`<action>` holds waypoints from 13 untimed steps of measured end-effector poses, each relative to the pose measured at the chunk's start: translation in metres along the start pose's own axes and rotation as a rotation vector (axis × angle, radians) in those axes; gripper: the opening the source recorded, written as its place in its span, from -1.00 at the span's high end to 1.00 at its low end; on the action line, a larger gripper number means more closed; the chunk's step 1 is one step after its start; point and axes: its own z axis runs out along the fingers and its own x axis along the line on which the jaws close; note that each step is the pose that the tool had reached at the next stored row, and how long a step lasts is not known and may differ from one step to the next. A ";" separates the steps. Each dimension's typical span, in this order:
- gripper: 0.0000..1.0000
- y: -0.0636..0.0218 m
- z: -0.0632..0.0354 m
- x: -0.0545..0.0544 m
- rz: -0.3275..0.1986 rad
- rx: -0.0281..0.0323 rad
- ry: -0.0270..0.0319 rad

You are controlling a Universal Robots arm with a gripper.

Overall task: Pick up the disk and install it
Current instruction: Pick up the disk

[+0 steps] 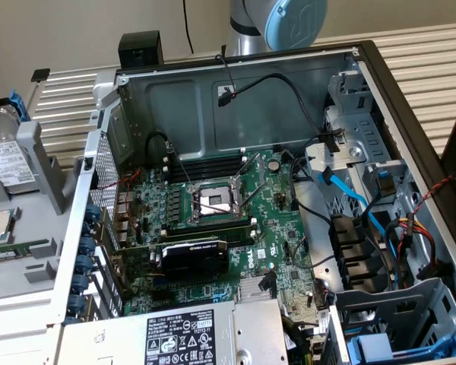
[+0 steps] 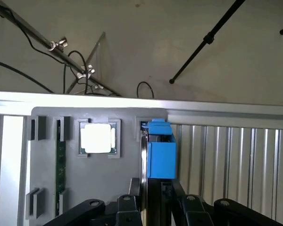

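**A:** Where do we find the disk?

**B:** At the tabletop's (image 1: 418, 46) edge on the exterior view's left. There we see the disk (image 1: 7, 163) resting in the grey holder (image 1: 45, 163), white label showing, blue frame along one side.

**A:** And the hand?

**B:** In the wrist view we see the hand (image 2: 156, 188) closed partway around the disk, gripping it by both flat faces. The disk's far end sits in its holder slot.

**A:** What else do we have?

**B:** The processor chip (image 2: 98, 139) lies in a pocket of the same holder, near the disk. Toward the exterior view's right stands the open computer case (image 1: 213, 99), with the motherboard (image 1: 289, 251) exposed and the labelled power supply (image 1: 182, 334) inside. A blue drive bay (image 1: 387, 346) sits in its corner.
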 end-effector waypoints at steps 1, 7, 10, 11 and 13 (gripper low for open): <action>0.26 0.0000 -0.0002 0.000 0.000 0.0001 0.0021; 0.26 0.0004 -0.0009 0.000 0.000 0.0011 0.0102; 0.26 0.0012 -0.0011 0.000 0.000 0.0072 0.0107; 0.26 0.0014 -0.0030 0.000 0.000 0.0076 0.0113; 0.26 0.0018 -0.0080 0.000 0.000 0.0077 0.0135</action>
